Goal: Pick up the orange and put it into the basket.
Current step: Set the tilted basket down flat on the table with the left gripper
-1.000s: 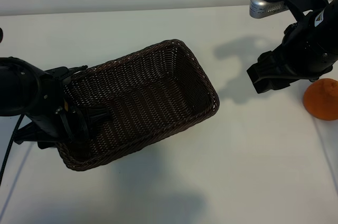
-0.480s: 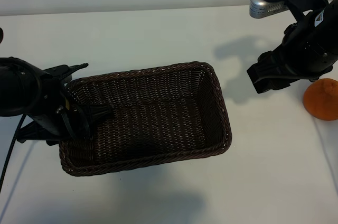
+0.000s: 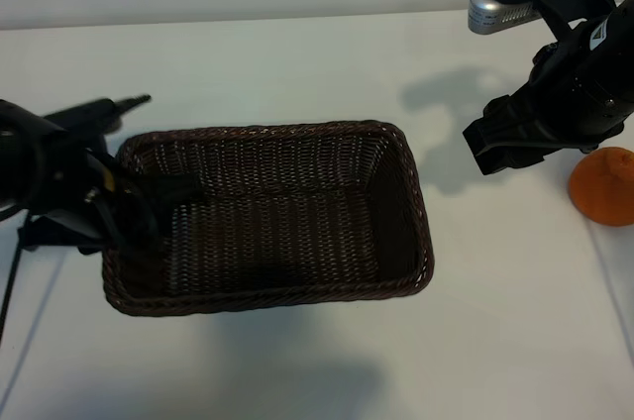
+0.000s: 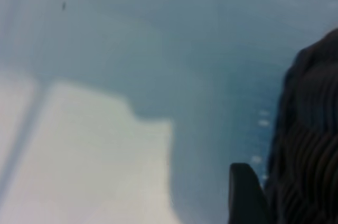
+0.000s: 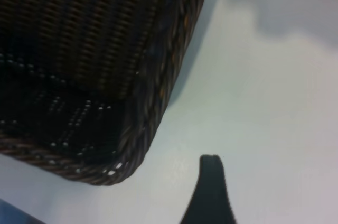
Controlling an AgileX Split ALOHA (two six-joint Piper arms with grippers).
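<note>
A: What is lying around the small matte orange fruit [image 3: 603,185]?

B: Only white desk [image 3: 297,53]. The fruit is sitting at three o'clock, well apart from the dark brown woven wicker basket [image 3: 401,157], knob up, with the right pincer [image 3: 492,146] hanging just beside it, angled steeply down, jaws standing apart and empty.

A: And the basket?

B: Its long axis is running nine to three. The left pincer [image 3: 139,204] is gripping its nine o'clock rim.

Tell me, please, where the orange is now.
In the exterior view, the orange sits on the table at the far right edge, just below the right gripper, well away from the basket.
</note>
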